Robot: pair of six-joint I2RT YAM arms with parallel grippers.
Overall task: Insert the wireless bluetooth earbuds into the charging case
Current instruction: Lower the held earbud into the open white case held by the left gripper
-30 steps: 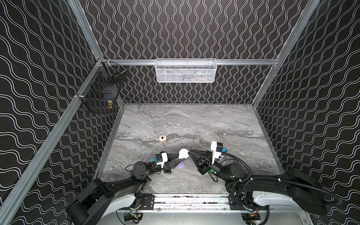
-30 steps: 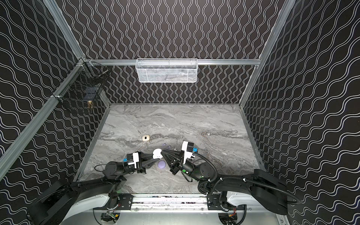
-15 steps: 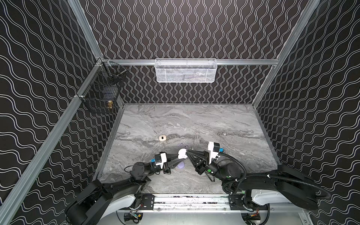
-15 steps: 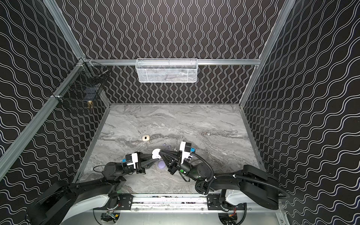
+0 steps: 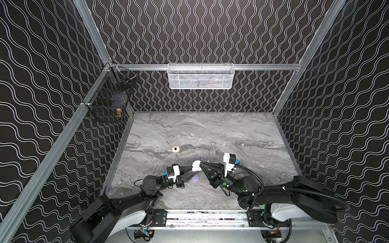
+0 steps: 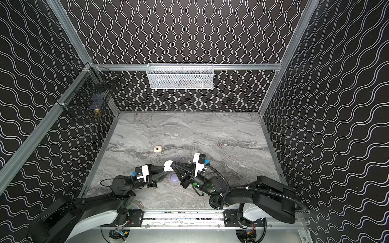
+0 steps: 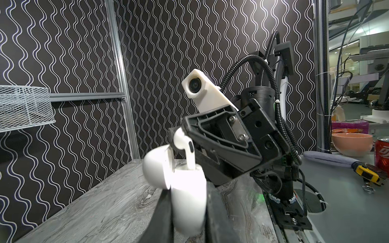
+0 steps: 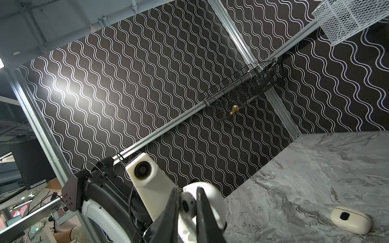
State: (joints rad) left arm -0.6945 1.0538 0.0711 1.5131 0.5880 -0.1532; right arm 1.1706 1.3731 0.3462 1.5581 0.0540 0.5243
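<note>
My left gripper (image 7: 188, 189) is shut on a white charging case (image 7: 189, 189), held above the table with its lid (image 7: 156, 166) swung open. My right gripper (image 8: 188, 197) is shut on the head of a white stemmed earbud (image 8: 187, 205). In the left wrist view the earbud (image 7: 186, 145) points stem down, with the stem's end inside the case's mouth. In both top views the case (image 5: 196, 165) (image 6: 168, 165) sits where the left gripper (image 5: 192, 168) and right gripper (image 5: 201, 164) meet, near the table's front middle.
A lavender case (image 5: 195, 178) (image 6: 174, 178) lies on the marble table (image 5: 210, 130) under the grippers. A cream case (image 5: 175, 149) (image 8: 350, 219) lies closed farther back left. A white mesh basket (image 5: 201, 76) hangs on the back wall and a black wire basket (image 5: 111, 98) on the left wall.
My right gripper has crept a little to the left with the earbud, toward the case. The left gripper and the case have hardly moved.
</note>
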